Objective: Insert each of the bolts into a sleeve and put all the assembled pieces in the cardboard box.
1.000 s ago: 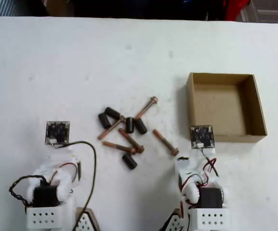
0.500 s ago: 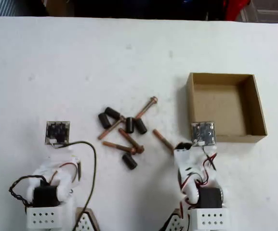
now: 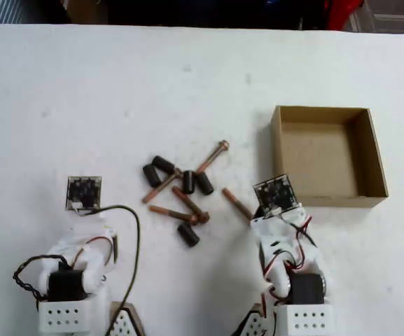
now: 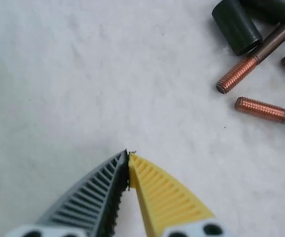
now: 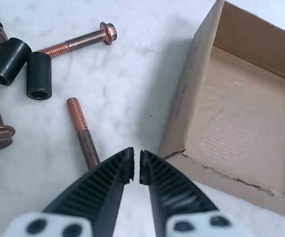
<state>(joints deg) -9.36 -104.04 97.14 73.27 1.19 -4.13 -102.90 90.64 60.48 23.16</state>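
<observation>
- Five bolts (image 3: pixel 190 203) and five sleeves (image 3: pixel 187 234) lie loose on the desk (image 3: pixel 117 84) in the high view. None are mated yet, and the cardboard box (image 3: pixel 373 150) holds nothing. From where I stand, the task has barely begun.
- In the same view, the right arm (image 3: pixel 286 241) has swung over the last second. Its wrist has turned away from the cardboard box's near corner toward the lone bolt (image 3: pixel 233 201), which lies apart from the others. The left arm (image 3: pixel 72 255) has not stirred.
- In the left wrist view, the left gripper (image 4: pixel 128 157) is closed on nothing, its tips together over bare desk. Two sleeves (image 4: pixel 236 27) and three threaded bolt ends lie well ahead of it, off to one side.
- In the right wrist view, the right gripper (image 5: pixel 136 167) has its jaws drawn almost together, with only a sliver between them, and it grips nothing. The lone bolt runs forward from just beside the tips, with its head end tucked under one finger. The cardboard box sits just off the gripper's other side.
- My reading is that the swing lines the right arm up on this bolt as its first pick. The jaws would have to open before they could take it.
</observation>
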